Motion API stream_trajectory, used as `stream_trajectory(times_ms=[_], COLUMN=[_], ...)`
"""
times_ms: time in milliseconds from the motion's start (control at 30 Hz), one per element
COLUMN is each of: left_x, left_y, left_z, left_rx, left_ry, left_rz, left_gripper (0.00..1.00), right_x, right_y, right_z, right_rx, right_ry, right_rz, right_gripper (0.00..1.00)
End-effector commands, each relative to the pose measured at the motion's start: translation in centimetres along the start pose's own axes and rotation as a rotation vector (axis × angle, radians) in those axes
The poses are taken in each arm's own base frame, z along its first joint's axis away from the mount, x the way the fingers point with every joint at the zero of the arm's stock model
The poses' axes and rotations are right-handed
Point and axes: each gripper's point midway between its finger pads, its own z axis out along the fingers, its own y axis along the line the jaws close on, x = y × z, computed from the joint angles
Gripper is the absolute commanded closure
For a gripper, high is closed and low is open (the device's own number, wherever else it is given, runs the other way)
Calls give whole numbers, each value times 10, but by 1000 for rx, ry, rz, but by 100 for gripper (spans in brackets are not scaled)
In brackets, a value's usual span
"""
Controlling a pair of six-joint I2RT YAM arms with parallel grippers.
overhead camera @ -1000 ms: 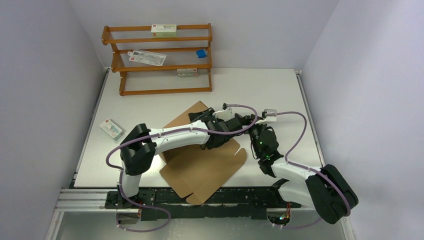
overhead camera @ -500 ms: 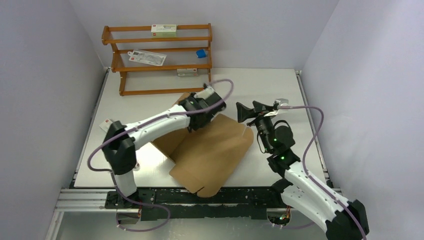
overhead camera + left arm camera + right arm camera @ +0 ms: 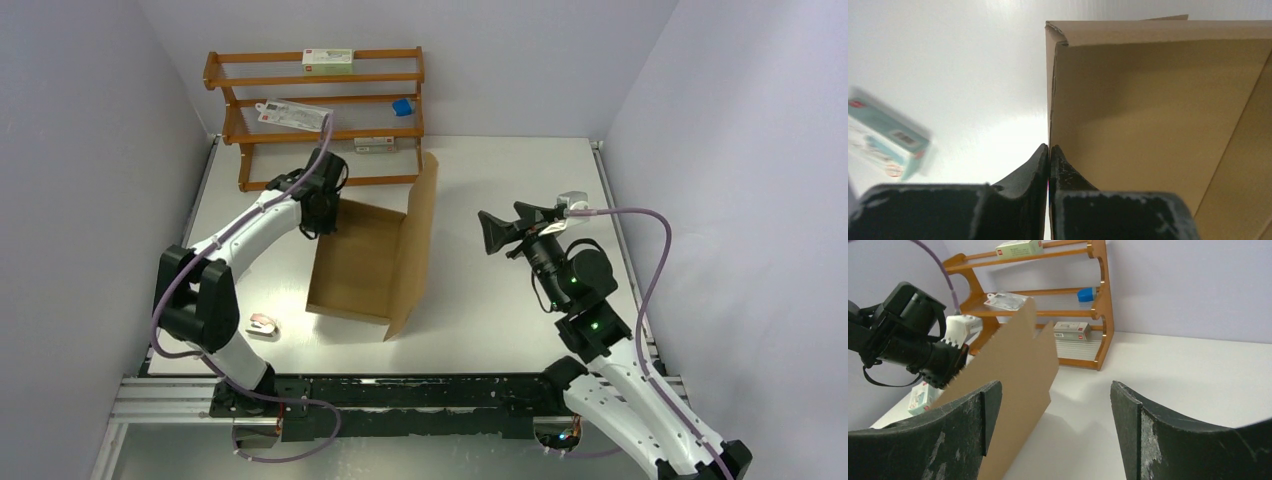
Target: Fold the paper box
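Paper box (image 3: 355, 265) centre; rack (image 3: 380, 180) behind; small object (image 3: 263, 325) front-left; left tool (image 3: 1049, 150) on box's far-left edge; right tool (image 3: 1054, 390) apart, right.

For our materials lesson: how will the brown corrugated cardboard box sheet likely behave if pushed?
Likely stiff: one tall panel of the brown corrugated cardboard box sheet stands upright without sagging. It probably hinges at creases, as that panel meets the flat one sharply. A push might swing the upright panel over, since nothing props it.

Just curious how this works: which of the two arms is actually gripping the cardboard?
The left arm's fingers are pinched shut on an edge of the cardboard box. The right arm's fingers gape wide open, clear of the box.
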Motion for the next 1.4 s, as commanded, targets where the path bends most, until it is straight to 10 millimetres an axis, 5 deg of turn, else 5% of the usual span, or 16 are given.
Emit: stream_trajectory(times_ms=[0,367,700,867,1100,1367], left_x=[13,80,99,90,66,25], left_y=[-26,-33,-64,-57,-35,10], left_z=[5,24,23,13,-12,-53], left_rx=[252,251,371,372,356,255], left_ry=[46,207,223,164,27,-206], left_rz=[-179,-533,-858,-814,-680,-423], left_gripper=[93,93,87,60,36,20], right_x=[0,12,12,7,-1,13], right_y=[-11,-10,16,42,74,125], right_z=[-9,-4,5,16,27,40], right_rx=[36,23,-112,-221,-328,-367], right_ry=[8,50,167,312,401,554], right_rz=[-72,-84,-128,-128,-148,-293], right_gripper=[16,17,19,21,23,24])
